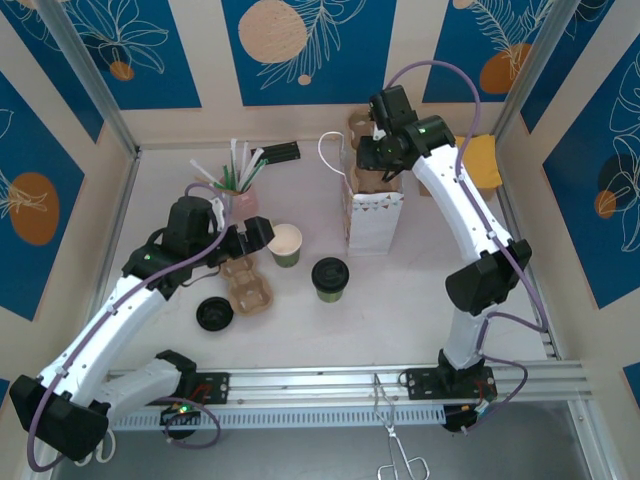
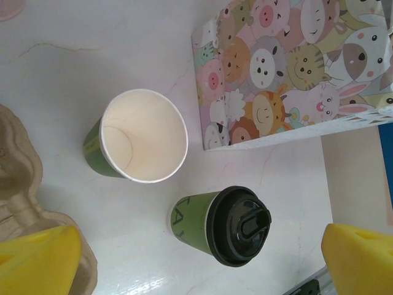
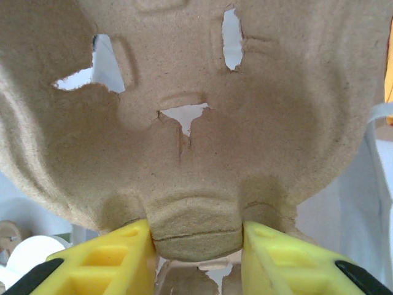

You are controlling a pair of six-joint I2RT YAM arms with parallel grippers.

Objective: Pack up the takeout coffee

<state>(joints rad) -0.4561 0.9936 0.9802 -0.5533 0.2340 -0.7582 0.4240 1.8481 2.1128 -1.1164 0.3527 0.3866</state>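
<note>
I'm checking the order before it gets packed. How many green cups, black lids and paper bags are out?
Green cups: 2 (open cup, lidded cup)
Black lids: 2 (fitted lid, loose lid)
Bag: 1
Total: 5

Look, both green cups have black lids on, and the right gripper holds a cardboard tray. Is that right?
Not quite. Only one green cup has its black lid on; the other green cup stands open with no lid, as the left wrist view shows. The right gripper does hold the cardboard tray.
</note>
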